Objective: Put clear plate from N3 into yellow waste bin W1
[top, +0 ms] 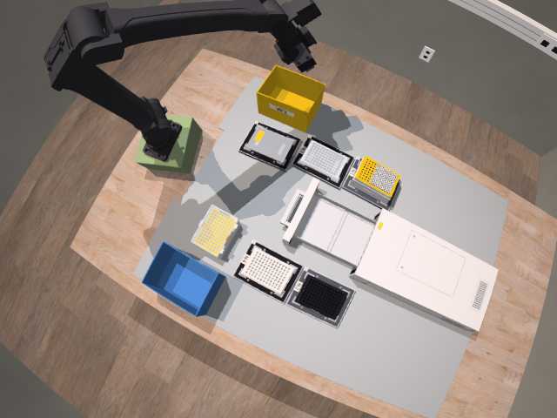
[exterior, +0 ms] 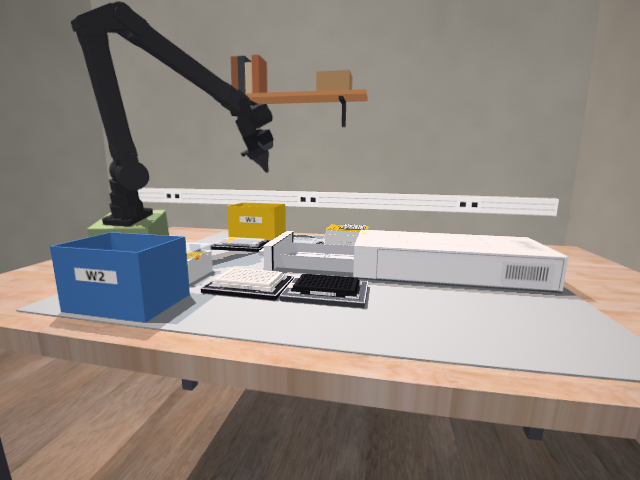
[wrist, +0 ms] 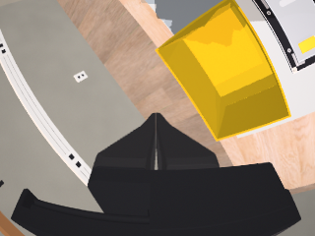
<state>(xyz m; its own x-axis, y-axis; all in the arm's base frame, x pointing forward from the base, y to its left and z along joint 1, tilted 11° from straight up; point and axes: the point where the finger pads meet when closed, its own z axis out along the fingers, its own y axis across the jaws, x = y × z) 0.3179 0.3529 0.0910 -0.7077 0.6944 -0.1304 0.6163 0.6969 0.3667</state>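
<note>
Bench bins (exterior: 255, 219) labelled W1, seemingly W2 (exterior: 95, 275).

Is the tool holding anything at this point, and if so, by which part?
Nothing. The tool is shut with its fingers together and nothing between them, up in the air behind W1.
</note>
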